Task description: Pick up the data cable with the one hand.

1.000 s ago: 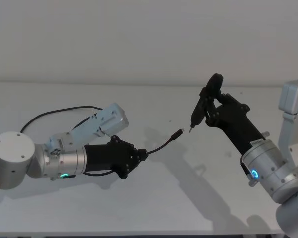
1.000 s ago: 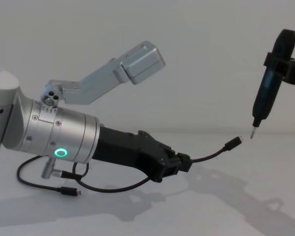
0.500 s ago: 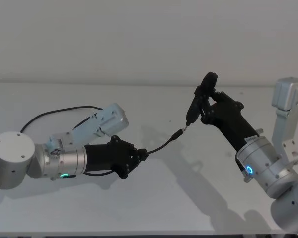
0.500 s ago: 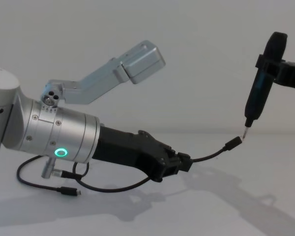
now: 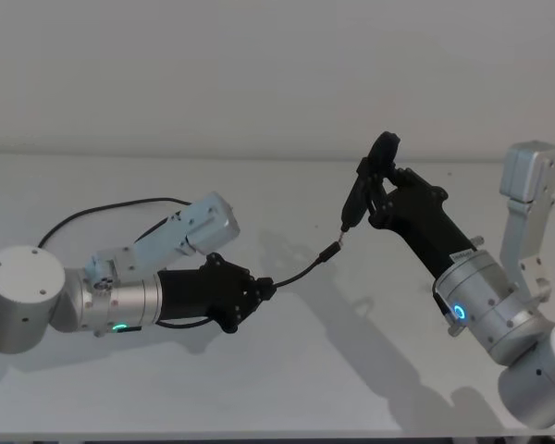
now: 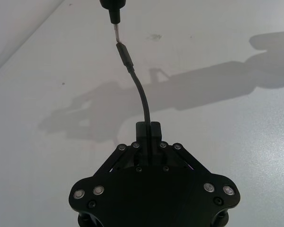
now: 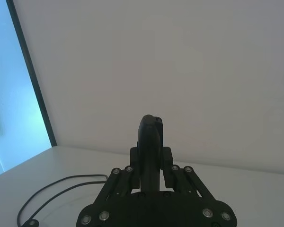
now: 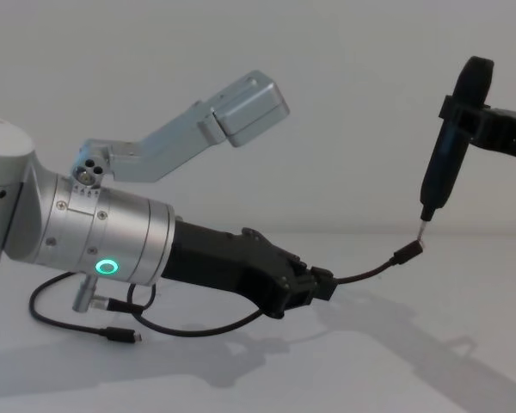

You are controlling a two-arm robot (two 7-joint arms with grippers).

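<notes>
Head view: white table (image 5: 287, 370) widest. Left arm (image 5: 37, 296) lies low across it, green ring lit; its base cut off at edge. Left gripper (image 5: 264, 289) clenched on cable (image 5: 301, 275), lifted off table. Cable arcs forward from fingers (image 6: 147, 130); rest loops behind arm (image 8: 189, 331), partly hidden. Right gripper (image 5: 377, 190) raised, clamped on dark tool (image 8: 443, 163), body cut off in chest view. Tool pin (image 8: 421, 228) meets plug (image 8: 408, 252); cannot tell if touching.

Even, soft light on the white table (image 5: 287, 370); faint arm shadows, perhaps overhead source.
</notes>
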